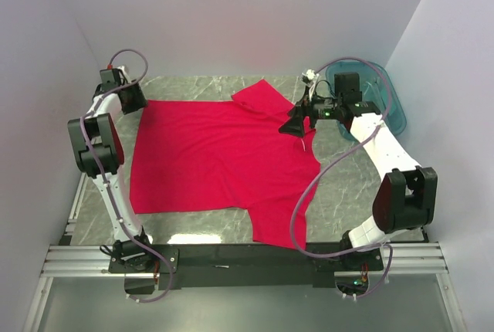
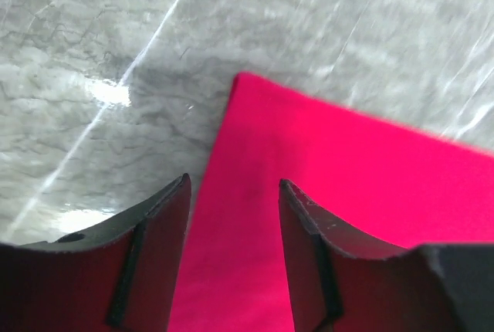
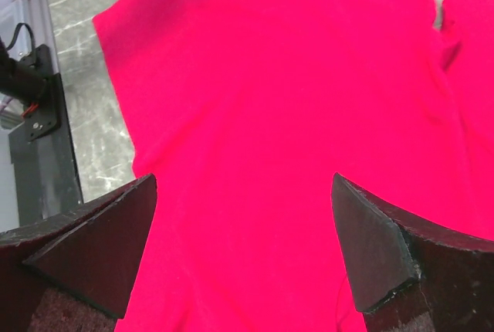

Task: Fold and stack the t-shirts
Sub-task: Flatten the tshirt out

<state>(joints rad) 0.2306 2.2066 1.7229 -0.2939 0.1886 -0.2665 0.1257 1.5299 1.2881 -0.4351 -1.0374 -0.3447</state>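
A red t-shirt (image 1: 216,158) lies spread flat on the marble table, hem to the left, sleeves at the far middle and near right. My left gripper (image 1: 133,99) is open over the shirt's far left corner; in the left wrist view (image 2: 234,185) the corner (image 2: 255,96) lies just ahead of the fingers. My right gripper (image 1: 297,125) is open above the shirt's collar side on the right. In the right wrist view (image 3: 243,185) its fingers straddle red fabric (image 3: 293,100), with nothing held.
A teal plastic bin (image 1: 378,100) stands at the far right behind the right arm. Bare marble table (image 1: 355,185) shows right of the shirt and along the far edge. An aluminium rail (image 1: 231,259) runs along the near edge.
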